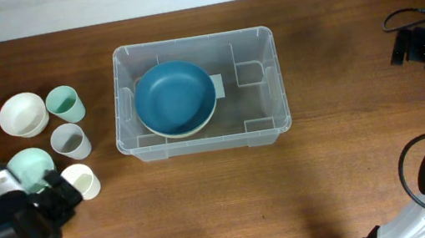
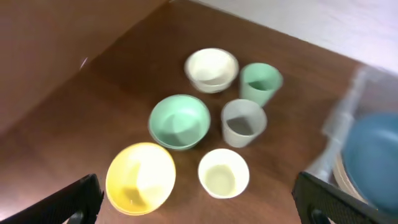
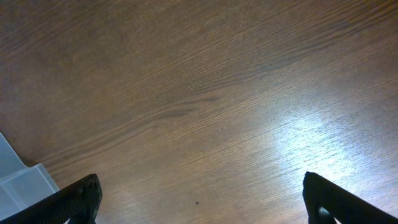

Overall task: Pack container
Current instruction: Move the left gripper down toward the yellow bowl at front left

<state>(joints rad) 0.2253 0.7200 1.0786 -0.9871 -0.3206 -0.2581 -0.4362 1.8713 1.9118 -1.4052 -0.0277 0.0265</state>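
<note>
the wooden tabletop [image 1: 208, 204] bears the container [image 1: 264, 98]; left of it sit a cream bowl [image 1: 23, 113], green bowl [image 1: 30, 165], yellow bowl [image 2: 140, 178], green cup [image 1: 64, 103], grey cup [image 1: 70, 141], cream cup [image 1: 81, 181].

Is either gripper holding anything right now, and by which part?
Nothing is held: the left gripper and the right gripper both stand open and empty.

No writing, brand, number or sign can be read anywhere: the only candidate is the white label [image 1: 218, 86] on the base of the container [image 1: 264, 98], mostly hidden under the blue bowl [image 1: 175, 97], and its visible strip seems blank or too small to make out
</note>
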